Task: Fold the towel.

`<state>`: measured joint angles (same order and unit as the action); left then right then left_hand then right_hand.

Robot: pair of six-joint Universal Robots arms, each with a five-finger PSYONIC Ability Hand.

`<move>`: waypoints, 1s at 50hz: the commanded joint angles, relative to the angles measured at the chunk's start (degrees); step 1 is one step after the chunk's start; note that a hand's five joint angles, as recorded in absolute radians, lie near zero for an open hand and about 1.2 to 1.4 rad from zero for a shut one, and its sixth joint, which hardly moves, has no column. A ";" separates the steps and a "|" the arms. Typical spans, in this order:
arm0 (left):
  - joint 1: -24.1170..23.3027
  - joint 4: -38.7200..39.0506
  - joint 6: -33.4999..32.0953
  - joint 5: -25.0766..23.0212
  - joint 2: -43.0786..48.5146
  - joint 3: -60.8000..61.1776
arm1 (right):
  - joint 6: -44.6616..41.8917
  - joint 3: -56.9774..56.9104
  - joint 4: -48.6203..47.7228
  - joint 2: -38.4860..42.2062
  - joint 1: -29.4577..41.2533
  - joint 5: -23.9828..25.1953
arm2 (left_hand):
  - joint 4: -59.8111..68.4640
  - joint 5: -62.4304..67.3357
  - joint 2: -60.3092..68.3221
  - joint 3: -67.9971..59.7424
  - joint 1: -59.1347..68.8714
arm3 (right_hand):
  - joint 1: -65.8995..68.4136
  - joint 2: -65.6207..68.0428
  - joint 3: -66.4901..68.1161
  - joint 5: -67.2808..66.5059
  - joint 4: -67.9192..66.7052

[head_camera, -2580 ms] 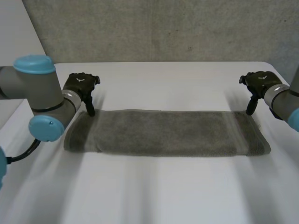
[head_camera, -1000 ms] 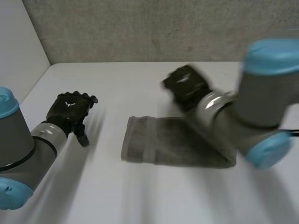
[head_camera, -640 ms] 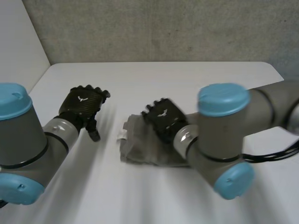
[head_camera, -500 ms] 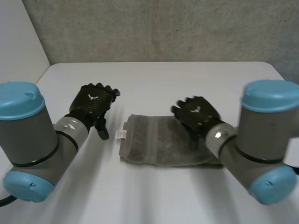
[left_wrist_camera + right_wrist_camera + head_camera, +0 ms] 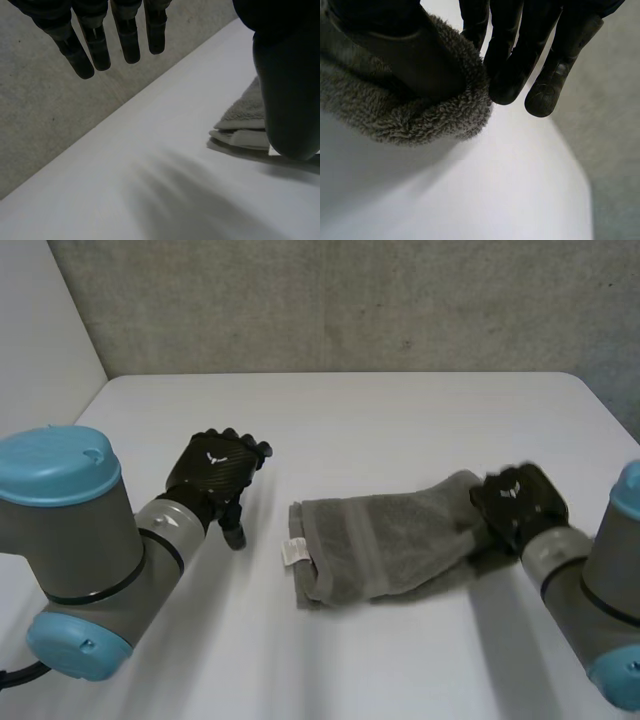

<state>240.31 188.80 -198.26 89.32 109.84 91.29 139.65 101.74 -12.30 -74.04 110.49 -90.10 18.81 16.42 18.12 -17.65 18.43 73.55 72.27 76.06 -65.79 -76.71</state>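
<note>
A grey towel (image 5: 385,540), folded over on itself, lies slanted on the white table (image 5: 350,420), with a white label (image 5: 293,552) at its left end. My right hand (image 5: 515,502) is shut on the towel's raised right end. In the right wrist view its fingers (image 5: 510,55) press the fluffy towel edge (image 5: 420,120) against the cloth-wrapped thumb. My left hand (image 5: 218,472) hovers open just left of the towel, touching nothing. In the left wrist view its fingers (image 5: 127,40) hang straight, and a towel corner (image 5: 240,117) lies beside the thumb.
A grey wall (image 5: 350,300) runs along the table's far edge. The table's right edge (image 5: 605,405) is close behind my right hand. Both forearms reach in over the front of the table.
My right hand has swung right and pulled the towel's right end with it, so the towel now lies further right and slanted. The left hand crept slightly toward the towel.
</note>
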 commanded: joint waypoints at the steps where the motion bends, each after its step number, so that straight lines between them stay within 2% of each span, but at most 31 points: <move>1: 0.07 -0.01 0.16 0.16 -1.55 -1.20 | -0.16 -9.87 1.93 2.75 12.70 0.27 | -5.06 -12.67 -4.37 3.90 -4.68 | 6.45 7.73 3.94 -4.21 -3.29; 7: 0.50 -0.01 0.42 0.24 -2.43 -2.25 | -2.09 -14.46 5.88 11.54 23.70 4.56 | -5.06 -12.67 -4.37 3.90 -4.68 | 6.45 7.73 3.94 -4.21 -3.29; 10: 0.77 -0.01 0.69 0.77 -2.52 -2.78 | -1.40 -14.64 7.81 12.43 26.17 7.38 | -5.06 -12.67 -4.37 3.90 -4.68 | 6.45 7.73 3.94 -4.21 -3.29; 14: 0.68 -0.01 1.04 1.74 -2.43 -3.13 | -0.25 -14.11 7.73 11.82 26.00 7.92 | -5.06 -12.67 -4.37 3.90 -4.68 | 6.45 7.73 3.94 -4.21 -3.29; 15: 0.42 -0.01 1.04 1.91 -2.43 -3.39 | 1.66 -13.85 7.04 11.03 25.57 7.75 | -5.06 -12.67 -4.37 3.90 -4.68 | -2.32 -1.04 -4.83 4.56 5.48; 16: 0.42 -0.01 1.04 1.91 -2.43 -3.40 | 1.68 -13.85 7.03 11.03 25.57 7.74 | -5.06 -12.67 -4.37 3.90 -4.68 | -2.41 -1.13 -4.92 4.65 5.57; 17: 0.16 -0.01 1.04 2.00 -2.35 -3.66 | 5.08 -13.67 6.16 9.02 24.69 7.31 | -5.06 -12.67 -4.37 3.90 -4.68 | -19.06 -17.78 -21.57 21.30 22.22; 18: 0.07 -0.01 1.13 2.09 -2.26 -4.18 | 9.90 -13.32 5.19 5.52 22.86 6.61 | -5.06 -12.67 -4.37 3.90 -4.68 | -43.37 -42.10 -45.89 45.62 46.54; 19: 0.07 -0.01 1.13 2.09 -2.26 -4.19 | 9.94 -13.32 5.18 5.49 22.84 6.60 | -5.06 -12.67 -4.37 3.90 -4.68 | -43.62 -42.34 -46.13 45.86 46.78; 20: 0.07 -0.01 1.13 2.09 -1.82 -4.71 | 15.60 -12.45 5.01 2.18 19.88 6.08 | -5.06 -12.67 -4.37 3.90 -4.68 | -63.55 -62.27 -66.06 65.79 66.71; 21: -0.11 -0.01 1.13 2.09 -1.56 -5.32 | 20.79 -11.48 5.01 -0.37 16.28 6.07 | -5.06 -12.67 -4.37 3.90 -4.68 | -63.55 -62.27 -66.06 65.79 66.71; 22: -0.11 -0.01 1.13 2.09 -1.55 -5.33 | 20.84 -11.47 5.01 -0.40 16.25 6.07 | -5.06 -12.67 -4.37 3.90 -4.68 | -63.55 -62.27 -66.06 65.79 66.71; 24: -1.77 -0.01 1.13 2.09 -0.25 -7.43 | 29.24 -9.81 5.18 -2.59 10.12 6.42 | -5.06 -12.67 -4.37 3.90 -4.68 | -63.55 -62.27 -66.06 65.79 66.71; 28: -4.58 -0.10 1.65 2.18 2.30 -10.67 | 33.31 -8.14 5.62 -5.48 6.77 7.04 | -5.06 -12.67 -4.37 3.90 -4.68 | -63.55 -62.27 -66.06 65.79 66.71; 35: -8.02 -0.80 5.61 2.00 7.94 -17.02 | 30.69 -5.41 6.77 -5.85 1.40 7.13 | -4.39 -12.00 -3.70 3.23 -4.01 | -63.55 -62.27 -66.06 65.79 66.71; 37: -10.56 -2.11 8.23 1.91 11.26 -19.29 | 29.02 -5.23 7.73 -2.27 1.04 7.22 | -4.06 -11.67 -3.36 2.89 -3.67 | -63.55 -62.27 -66.06 65.79 66.71; 40: -11.97 -4.22 10.26 1.91 14.08 -20.27 | 28.23 -5.58 7.91 1.43 1.13 7.39 | -4.05 -11.66 -3.36 2.89 -3.67 | -63.55 -62.27 -66.06 65.79 66.71; 50: -12.68 -7.04 10.71 2.26 19.36 -16.85 | 27.96 -9.18 7.73 12.59 1.65 10.21 | -3.89 -11.50 -3.19 2.72 -3.50 | -63.55 -62.27 -66.06 65.79 66.71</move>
<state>227.68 182.81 -187.35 91.34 127.27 71.86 167.59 95.06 -4.45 -67.42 111.43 -81.26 18.81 16.53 18.12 -17.65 18.36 13.15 13.75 13.52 -3.30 -14.40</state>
